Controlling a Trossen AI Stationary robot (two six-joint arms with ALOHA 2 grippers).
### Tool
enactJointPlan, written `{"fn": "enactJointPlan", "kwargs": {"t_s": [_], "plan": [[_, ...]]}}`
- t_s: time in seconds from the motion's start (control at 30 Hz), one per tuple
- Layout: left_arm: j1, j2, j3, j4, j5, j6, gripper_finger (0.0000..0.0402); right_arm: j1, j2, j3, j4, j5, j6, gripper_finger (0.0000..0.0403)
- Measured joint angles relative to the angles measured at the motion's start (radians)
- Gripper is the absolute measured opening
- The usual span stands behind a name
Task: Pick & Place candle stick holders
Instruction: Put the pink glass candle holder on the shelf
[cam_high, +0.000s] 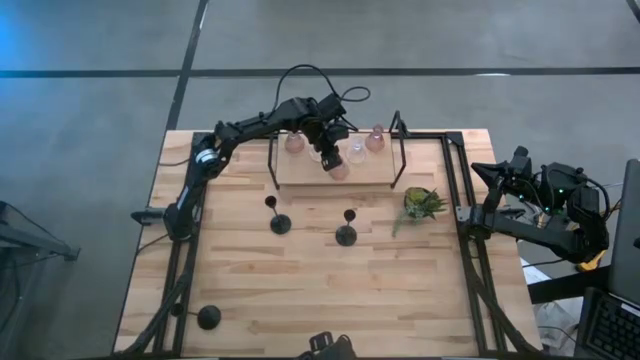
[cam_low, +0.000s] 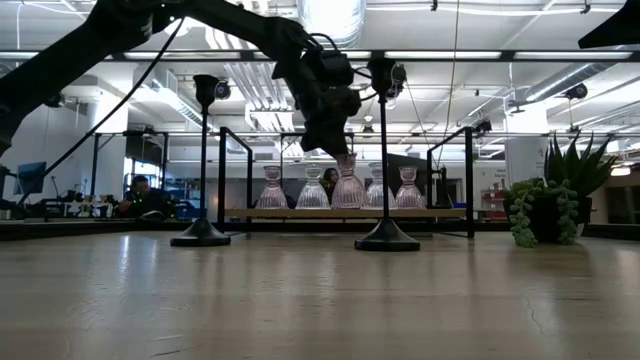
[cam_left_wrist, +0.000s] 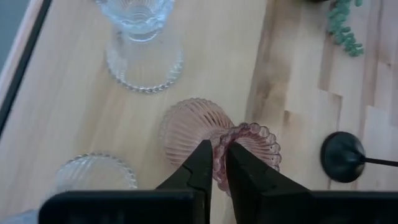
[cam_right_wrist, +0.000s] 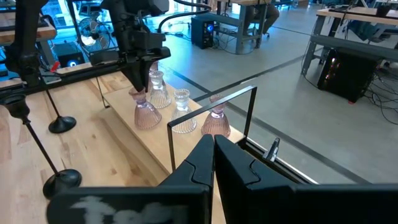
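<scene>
The left gripper (cam_left_wrist: 218, 163) is pinching the scalloped rim of a pink glass candle holder (cam_left_wrist: 199, 134), standing upright, flared base down, on the light wooden shelf (cam_high: 300, 172) beside 4 other glass holders. 3 black stemmed holders (cam_high: 279, 222) are standing on the open tabletop; the right gripper (cam_right_wrist: 213, 151) is waiting closed beyond the table's right edge

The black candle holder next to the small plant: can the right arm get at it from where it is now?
Probably yes. The right claw waits shut beyond the table's right edge. Between it and the black candle holder only the small plant stands, slightly off the direct line, so the arm would pass beside or above it.
</scene>
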Motion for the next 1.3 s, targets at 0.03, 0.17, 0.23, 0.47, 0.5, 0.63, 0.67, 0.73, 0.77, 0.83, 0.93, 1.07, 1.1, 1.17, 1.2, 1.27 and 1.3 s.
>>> {"fn": "enactJointPlan", "kwargs": {"t_s": [0.03,0.17,0.23,0.47,0.5,0.63,0.67,0.73,0.77,0.83,0.93,1.07,1.1,1.17,1.2,1.27,1.3], "plan": [[0.001,0.001,0.0,0.0,-0.005,0.002,0.004,0.0,0.0,0.0,0.0,0.0,0.0,0.0008],[0.001,0.002,-0.001,0.004,-0.023,0.003,0.0047,0.0,0.0,0.0,0.0,0.0,0.0,0.0008],[0.002,0.002,-0.001,0.009,-0.025,0.003,0.0047,0.0,0.0,0.0,0.0,0.0,0.0,0.0008],[0.005,0.003,-0.001,0.022,-0.023,-0.001,0.0049,0.0,0.0,0.0,0.0,0.0,0.0,0.0008],[0.006,0.003,-0.001,0.027,-0.023,-0.001,0.0049,0.0,0.0,0.0,0.0,0.0,0.0,0.0008],[0.008,0.003,-0.002,0.041,-0.018,0.0,0.005,0.0,0.0,0.0,0.0,0.0,0.0,0.0008],[0.008,0.003,-0.002,0.045,-0.018,0.0,0.005,0.0,0.0,0.0,0.0,0.0,0.0,0.0008],[0.009,0.003,-0.002,0.046,-0.017,0.0,0.005,0.0,0.0,0.0,0.0,0.0,0.0,0.0008],[0.009,0.003,-0.002,0.046,-0.016,0.0,0.005,0.0,0.0,0.0,0.0,0.0,0.0,0.0008],[0.01,0.003,-0.002,0.046,-0.015,0.0,0.0051,0.0,0.0,0.0,0.0,0.0,0.0,0.0008],[0.013,0.003,-0.002,0.046,-0.008,-0.001,0.0051,0.0,0.0,0.0,0.0,0.0,0.0,0.0008],[0.016,0.003,-0.002,0.044,-0.005,-0.001,0.006,0.0,0.0,0.0,0.0,0.0,0.0,0.0008],[0.016,0.003,-0.002,0.043,-0.006,-0.001,0.0066,0.0,0.0,0.0,0.0,0.0,0.0,0.0008],[0.016,0.005,-0.002,0.037,-0.002,-0.001,0.008,0.0,0.0,0.0,0.0,0.0,0.0,0.0008],[0.016,0.005,-0.002,0.037,0.001,-0.001,0.0086,0.0,0.0,0.0,0.0,0.0,0.0,0.0008],[0.016,0.005,-0.002,0.037,0.002,-0.001,0.0096,0.0,0.0,0.0,0.0,0.0,0.0,0.0008],[0.016,0.005,-0.002,0.037,0.003,0.0,0.01,0.0,0.0,0.0,0.0,0.0,0.0,0.0008]]}}
